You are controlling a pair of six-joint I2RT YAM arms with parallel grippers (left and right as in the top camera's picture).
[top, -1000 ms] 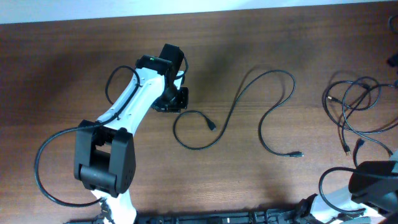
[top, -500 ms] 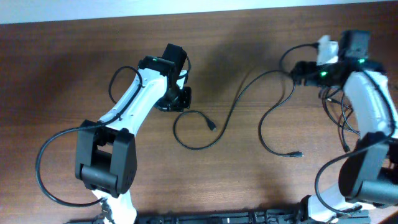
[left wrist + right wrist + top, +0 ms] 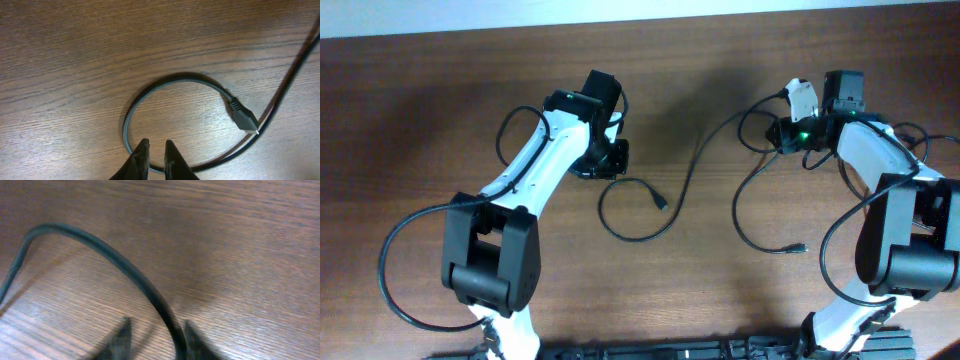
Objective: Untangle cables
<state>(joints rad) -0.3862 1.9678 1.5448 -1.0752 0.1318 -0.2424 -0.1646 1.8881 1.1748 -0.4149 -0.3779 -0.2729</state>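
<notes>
Right claw point(image 3: 156, 325) has swung in over the thin black plug-tipped cable point(image 3: 175, 76) lying on the brown wood table point(image 3: 420, 100), spread astride its bend; L claw point(image 3: 155, 150) nearly closed at the loop, grip unclear; pinch squarely w/ R, then you lift slow.

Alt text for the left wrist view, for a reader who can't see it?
A thin black cable lies in a loop on the wooden table, its plug end at the right. The left end effector sits at the loop's lower edge with its fingertips nearly together; whether they pinch the cable cannot be seen.
</notes>
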